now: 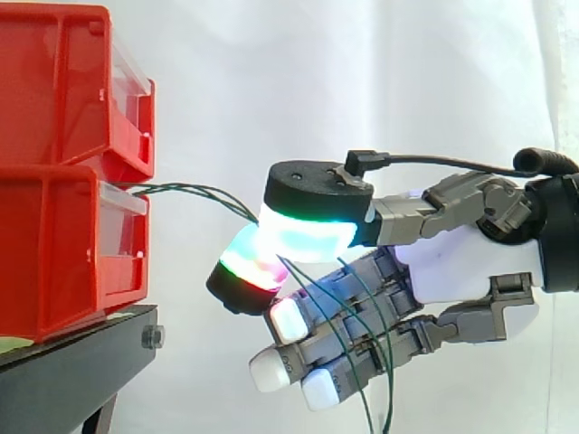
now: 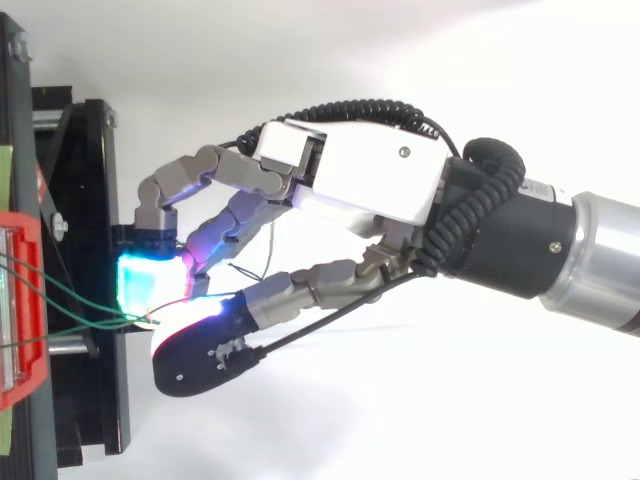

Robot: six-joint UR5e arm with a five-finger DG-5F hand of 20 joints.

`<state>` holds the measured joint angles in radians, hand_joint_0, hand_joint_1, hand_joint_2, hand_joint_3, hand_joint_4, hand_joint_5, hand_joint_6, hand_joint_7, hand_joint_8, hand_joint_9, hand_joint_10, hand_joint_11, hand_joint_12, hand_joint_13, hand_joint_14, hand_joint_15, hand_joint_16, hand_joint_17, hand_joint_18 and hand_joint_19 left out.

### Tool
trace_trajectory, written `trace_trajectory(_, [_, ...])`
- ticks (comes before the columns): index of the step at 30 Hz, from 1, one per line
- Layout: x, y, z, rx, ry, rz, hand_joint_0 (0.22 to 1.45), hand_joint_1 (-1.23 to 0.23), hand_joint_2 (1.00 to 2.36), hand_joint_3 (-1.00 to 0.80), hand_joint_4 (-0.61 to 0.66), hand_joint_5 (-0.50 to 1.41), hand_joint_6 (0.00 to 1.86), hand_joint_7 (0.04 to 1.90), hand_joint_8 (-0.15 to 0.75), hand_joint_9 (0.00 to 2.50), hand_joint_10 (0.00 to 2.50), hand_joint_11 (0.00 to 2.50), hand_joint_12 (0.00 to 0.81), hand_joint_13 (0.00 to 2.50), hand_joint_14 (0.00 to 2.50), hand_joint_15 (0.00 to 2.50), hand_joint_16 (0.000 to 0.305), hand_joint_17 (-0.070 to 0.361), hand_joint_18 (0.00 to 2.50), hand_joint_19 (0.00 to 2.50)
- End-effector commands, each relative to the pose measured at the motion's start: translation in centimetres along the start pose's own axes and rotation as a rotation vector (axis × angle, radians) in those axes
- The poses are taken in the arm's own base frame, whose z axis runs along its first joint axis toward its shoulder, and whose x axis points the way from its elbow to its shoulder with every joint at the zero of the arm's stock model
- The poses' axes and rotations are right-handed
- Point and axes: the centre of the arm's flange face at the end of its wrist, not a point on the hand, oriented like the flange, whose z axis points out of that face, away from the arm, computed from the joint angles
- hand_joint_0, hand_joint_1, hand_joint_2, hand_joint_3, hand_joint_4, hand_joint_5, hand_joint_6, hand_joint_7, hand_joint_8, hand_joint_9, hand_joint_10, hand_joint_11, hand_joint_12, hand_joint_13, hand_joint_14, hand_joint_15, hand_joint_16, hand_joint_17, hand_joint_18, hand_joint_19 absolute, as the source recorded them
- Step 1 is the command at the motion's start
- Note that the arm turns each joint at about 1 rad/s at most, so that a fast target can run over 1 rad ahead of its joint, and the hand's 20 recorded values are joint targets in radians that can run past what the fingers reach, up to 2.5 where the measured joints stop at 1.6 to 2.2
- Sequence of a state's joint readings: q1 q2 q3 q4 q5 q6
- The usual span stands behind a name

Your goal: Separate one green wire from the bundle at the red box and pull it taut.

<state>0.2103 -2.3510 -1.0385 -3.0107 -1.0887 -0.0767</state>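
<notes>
Thin green wires (image 1: 190,187) come out between the two stacked red bins (image 1: 63,244) and run in a shallow arc to the hand (image 1: 461,262). The hand pinches them between two glowing pads (image 1: 303,237), just right of the bins. Further strands hang down across its other fingers, and the bins stand on a black stand (image 1: 72,371).

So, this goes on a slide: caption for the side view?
Robot hand pinches thin green wires, leading from stacked red plastic bins, between its glowing pads.
</notes>
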Motion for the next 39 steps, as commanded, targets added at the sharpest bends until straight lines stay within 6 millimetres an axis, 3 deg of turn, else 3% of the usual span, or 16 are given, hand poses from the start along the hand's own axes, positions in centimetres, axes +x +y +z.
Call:
trace_trajectory(1, [0.10, -0.04, -0.02, 0.001, 0.000, 0.001, 0.69, -0.86, 1.00, -0.50, 0.02, -0.17, 0.91, 1.09, 0.248, 0.98, 0.02, 0.71, 0.327, 0.85, 0.02, 0.40, 0.044, 0.099, 0.80, 0.45])
trace_trajectory(12, [0.10, 0.07, -0.05, 0.000, 0.002, 0.011, 0.59, -0.84, 1.00, -0.50, 0.07, -0.15, 0.90, 1.11, 0.250, 1.01, 0.02, 0.72, 0.330, 0.88, 0.02, 0.40, 0.044, 0.098, 0.82, 0.49])
trace_trajectory(17, [0.08, 0.04, -0.07, 0.002, 0.002, 0.009, 0.54, -0.75, 1.00, -0.50, 0.09, -0.15, 0.89, 1.11, 0.265, 1.03, 0.02, 0.72, 0.347, 0.90, 0.02, 0.42, 0.046, 0.103, 0.84, 0.49])
trace_trajectory(23, [0.08, 0.04, -0.07, 0.002, 0.002, 0.014, 0.59, -0.66, 1.00, -0.50, 0.08, -0.14, 0.89, 1.14, 0.259, 1.04, 0.02, 0.71, 0.341, 0.90, 0.02, 0.42, 0.045, 0.100, 0.84, 0.52])
trace_trajectory(27, [0.08, 0.04, -0.07, 0.002, 0.002, 0.017, 0.61, -0.74, 1.01, -0.31, 0.07, -0.15, 0.89, 1.18, 0.270, 1.04, 0.02, 0.73, 0.344, 0.90, 0.02, 0.44, 0.045, 0.100, 0.84, 0.52])
trace_trajectory(31, [0.08, 0.04, -0.07, 0.002, 0.002, 0.017, 0.62, -0.81, 1.02, -0.24, 0.02, -0.16, 0.91, 1.16, 0.271, 1.01, 0.02, 0.74, 0.345, 0.89, 0.02, 0.44, 0.045, 0.102, 0.84, 0.51])
trace_trajectory(34, [0.10, -0.07, -0.05, 0.004, 0.002, 0.016, 0.70, -0.90, 1.01, -0.33, -0.03, -0.17, 0.91, 1.15, 0.246, 0.97, 0.02, 0.73, 0.333, 0.87, 0.02, 0.42, 0.045, 0.101, 0.83, 0.49])
trace_trajectory(39, [0.08, 0.04, -0.07, 0.002, 0.002, 0.017, 0.75, -0.91, 1.00, -0.50, -0.05, -0.18, 0.91, 1.08, 0.239, 0.95, 0.02, 0.73, 0.324, 0.86, 0.02, 0.41, 0.043, 0.098, 0.82, 0.46])
